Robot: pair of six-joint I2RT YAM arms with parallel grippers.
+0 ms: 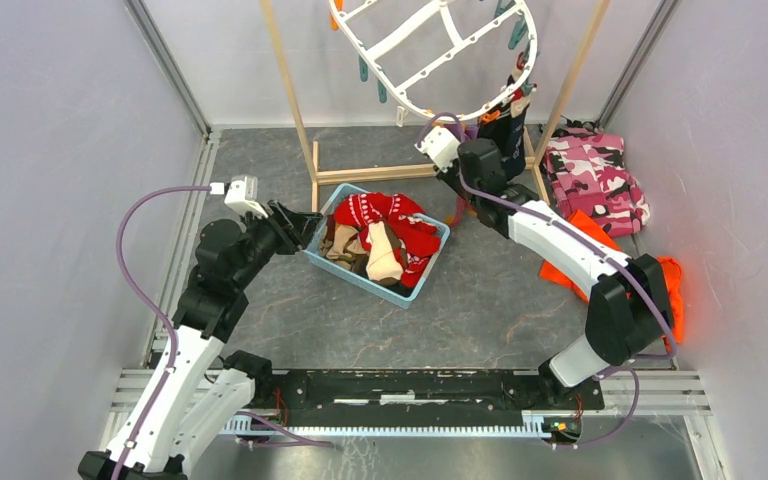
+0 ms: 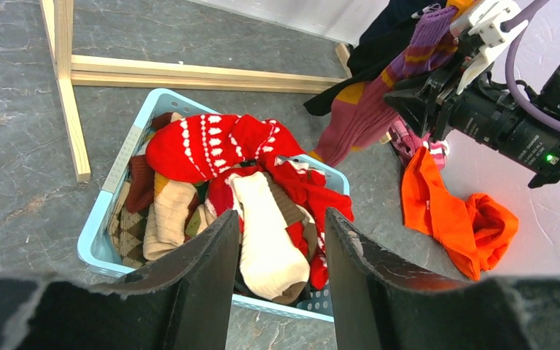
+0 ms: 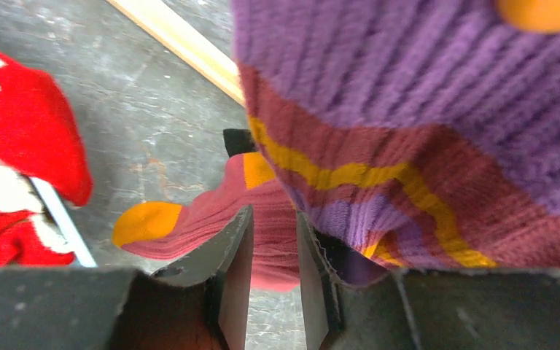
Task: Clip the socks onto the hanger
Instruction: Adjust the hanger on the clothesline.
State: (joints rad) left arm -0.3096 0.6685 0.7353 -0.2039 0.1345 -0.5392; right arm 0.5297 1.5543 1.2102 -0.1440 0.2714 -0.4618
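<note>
The white oval hanger [image 1: 430,50] with teal and orange clips hangs at the top. A purple sock with orange stripes [image 2: 368,102] dangles below its lower rim, beside a navy sock [image 1: 508,125]. My right gripper [image 1: 465,170] is up against the purple sock [image 3: 423,109], which drapes over the outside of the right finger. Its jaws stand a narrow gap apart, and floor shows between them [image 3: 271,215]. My left gripper [image 2: 281,215] is open and empty, hovering at the left edge of the basket [image 1: 310,228]. Red-and-white socks [image 2: 204,142] and a cream sock [image 2: 270,240] lie in the basket.
The light blue basket [image 1: 425,275] sits mid-floor and holds several socks. The wooden pole rack [image 1: 380,172] stands behind it, with its base rail across the floor [image 2: 189,73]. An orange cloth [image 1: 670,290] and a pink camouflage garment [image 1: 595,180] lie at the right.
</note>
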